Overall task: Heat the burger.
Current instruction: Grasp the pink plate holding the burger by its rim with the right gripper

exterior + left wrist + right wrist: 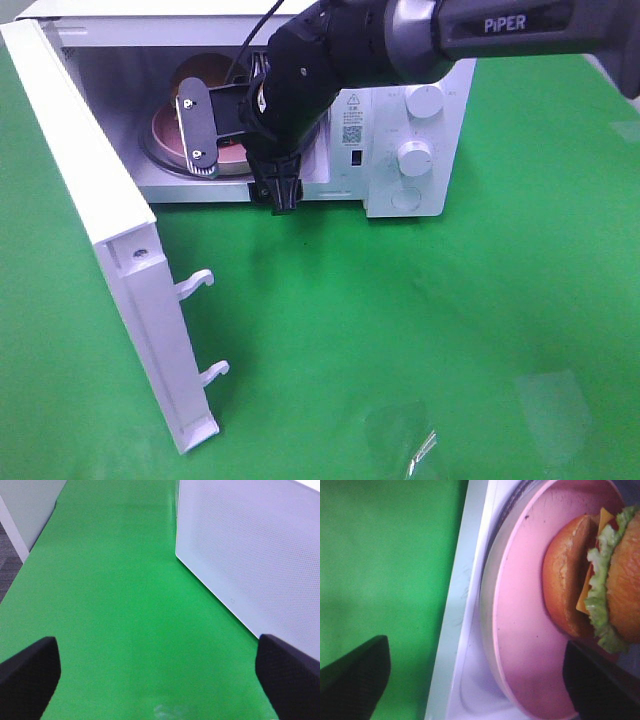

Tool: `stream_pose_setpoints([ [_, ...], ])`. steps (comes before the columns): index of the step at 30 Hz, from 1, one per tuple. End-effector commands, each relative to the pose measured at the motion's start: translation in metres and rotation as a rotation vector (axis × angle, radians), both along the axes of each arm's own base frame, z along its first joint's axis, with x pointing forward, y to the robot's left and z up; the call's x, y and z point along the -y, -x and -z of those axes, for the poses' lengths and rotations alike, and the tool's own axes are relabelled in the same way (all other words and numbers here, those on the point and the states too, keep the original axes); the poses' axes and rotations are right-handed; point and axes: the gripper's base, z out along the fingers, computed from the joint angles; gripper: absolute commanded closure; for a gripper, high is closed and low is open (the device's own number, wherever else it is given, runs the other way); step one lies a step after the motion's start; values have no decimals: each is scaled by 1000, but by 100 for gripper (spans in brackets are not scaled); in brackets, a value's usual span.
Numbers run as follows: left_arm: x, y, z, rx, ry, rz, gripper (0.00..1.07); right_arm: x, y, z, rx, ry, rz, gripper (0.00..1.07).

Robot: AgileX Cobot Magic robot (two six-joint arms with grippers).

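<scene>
1. You are looking at the loading step: the burger (592,587) is sitting on the pink plate (520,630) inside the microwave (400,140), and the plate is resting on the glass turntable (487,600).
2. The right gripper (205,125) is reaching into the cavity at the plate, its jaws standing fully apart and holding nothing (in the right wrist view both dark fingertips (355,680) are flanking the plate rim without clamping it).
3. The left gripper (160,680) is hanging wide open and empty over the green table (120,605), just beside the swung-out microwave door (250,555).
4. Judging from this, placement looks done, and your next move is calling for drawing the right arm clear of the opening.
5. After that, 2 things are waiting: closing the door (110,240), then turning a dial (414,157) on the panel. Watch the door path, since the arm is blocking it.
</scene>
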Motion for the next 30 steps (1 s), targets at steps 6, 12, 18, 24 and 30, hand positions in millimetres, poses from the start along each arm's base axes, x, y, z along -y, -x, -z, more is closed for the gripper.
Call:
stream_pose_setpoints([
  [6,0,1,0,25,2,0,9,-4,-17,17,-15,-6,30,20],
  [12,0,1,0,25,-1,-1,9,0,-32,30,-30,-12,64,21],
  [18,0,1,0,25,-4,-4,9,3,-42,40,-47,-21,90,23],
  [24,0,1,0,25,-4,-4,9,4,-46,47,-56,-33,101,27],
  [30,0,1,0,25,-4,-4,9,3,-46,49,-65,-40,107,44],
])
